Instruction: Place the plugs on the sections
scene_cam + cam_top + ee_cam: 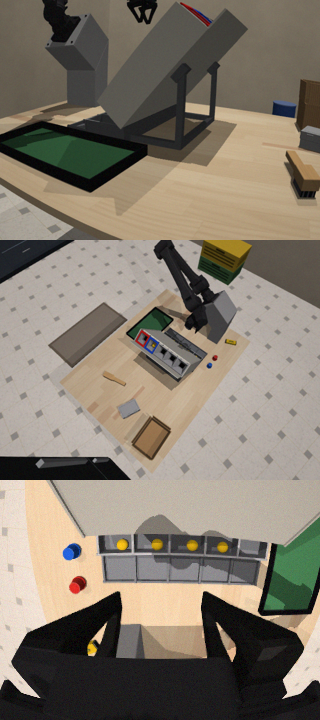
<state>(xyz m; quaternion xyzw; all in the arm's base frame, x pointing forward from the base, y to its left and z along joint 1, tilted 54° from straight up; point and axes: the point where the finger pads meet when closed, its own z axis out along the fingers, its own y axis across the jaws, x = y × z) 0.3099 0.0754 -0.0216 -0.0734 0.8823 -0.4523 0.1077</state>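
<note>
The grey funnel box stands mid-table, with the red-banded funnel (141, 338) and the blue-banded funnel (151, 345) at its left end. A yellow marble (154, 345) sits in the blue-banded funnel. In the wrist view the row of sections (180, 546) below the cover holds a yellow marble in each of the left several sections (122, 544); the rightmost section (248, 548) looks empty. The flat front parts (180, 570) are bare. The red plug (214, 357) (77, 585) and blue plug (209, 365) (72, 551) stand on the table beside the box. My gripper (191, 326) (161, 599) is open and empty, high above the sections' front.
The green marble tray (151, 322) lies left of the sections, with no marbles visible in it. The arm's grey base block (219, 316) stands behind me. A small yellow block (230, 341), a brush (114, 378), a grey box (128, 408) and a cardboard box (151, 437) lie on the table.
</note>
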